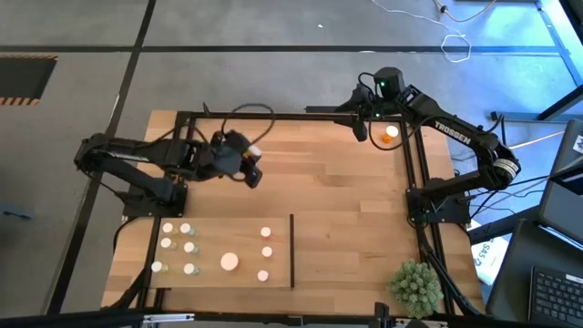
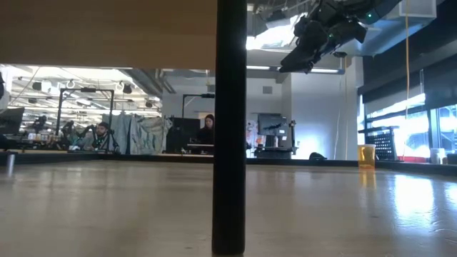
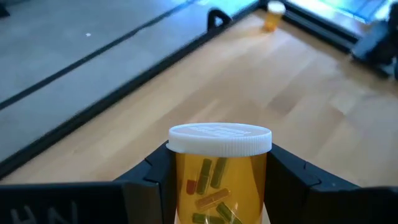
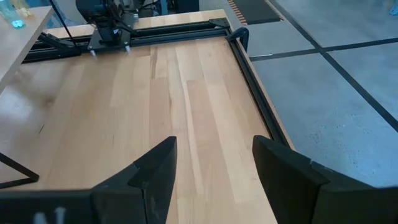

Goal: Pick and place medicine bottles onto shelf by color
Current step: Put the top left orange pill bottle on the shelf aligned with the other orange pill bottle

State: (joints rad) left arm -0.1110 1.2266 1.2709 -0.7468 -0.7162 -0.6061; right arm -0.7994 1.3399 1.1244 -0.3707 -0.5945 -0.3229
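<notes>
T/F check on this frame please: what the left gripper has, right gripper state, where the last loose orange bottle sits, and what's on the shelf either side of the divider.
1. The left gripper is shut on an orange medicine bottle with a white cap. True.
2. The right gripper holds a bottle. False: its fingers stand open with only bare tabletop between them.
3. A lone orange bottle stands at the table's far right corner, near the right arm. True.
4. Bottles stand on both sides of the thin dark divider on the pale wooden shelf board. False: all are on the left side.
5. The spiky green plant ball sits on the shelf. False: it sits off it, by the table's near right corner.
</notes>
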